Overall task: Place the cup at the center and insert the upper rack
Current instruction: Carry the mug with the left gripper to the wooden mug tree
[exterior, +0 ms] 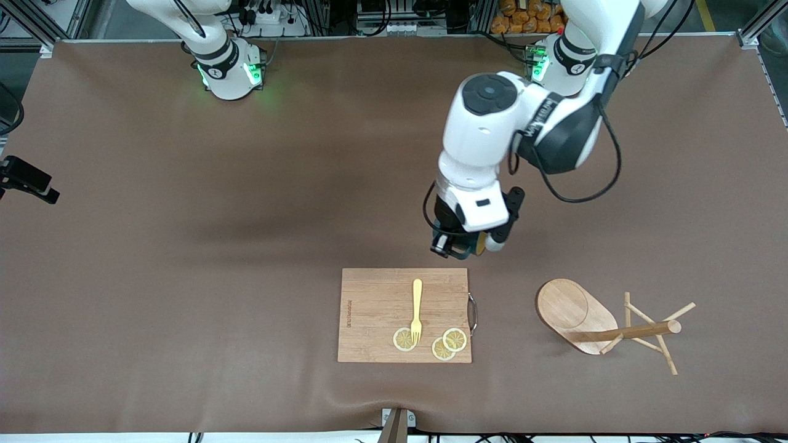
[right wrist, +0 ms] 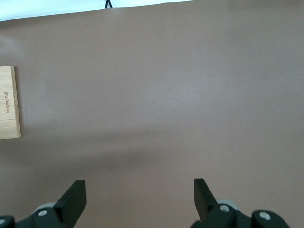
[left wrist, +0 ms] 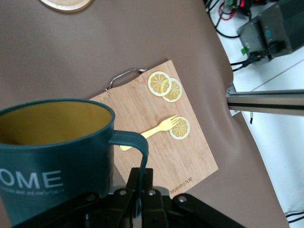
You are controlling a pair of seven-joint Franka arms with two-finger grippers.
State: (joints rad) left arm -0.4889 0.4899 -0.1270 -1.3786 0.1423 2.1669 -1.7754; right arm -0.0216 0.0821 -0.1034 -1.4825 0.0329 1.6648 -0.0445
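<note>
Cup (left wrist: pixel 52 156): 1, handle clamped by left end effector (left wrist: pixel 142 190); right end effector (right wrist: pixel 137 199) wide; lemon slices (exterior: pixel 454 339): 3.

The left arm reaches out from its base over the middle of the table, wrist bent downward, and the left gripper (exterior: pixel 458 245) has its jaws clamped tight. The right arm waits near its base, the right gripper (right wrist: pixel 140 194) with jaws spread wide.

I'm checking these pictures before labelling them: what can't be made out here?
- Cup: its base is cut off by the left wrist view's edge; in the front view the left arm's wrist hides most of it.
- Left gripper: its fingertips on the cup's handle are barely visible.
- Cutting board: mostly cropped in the right wrist view.
</note>
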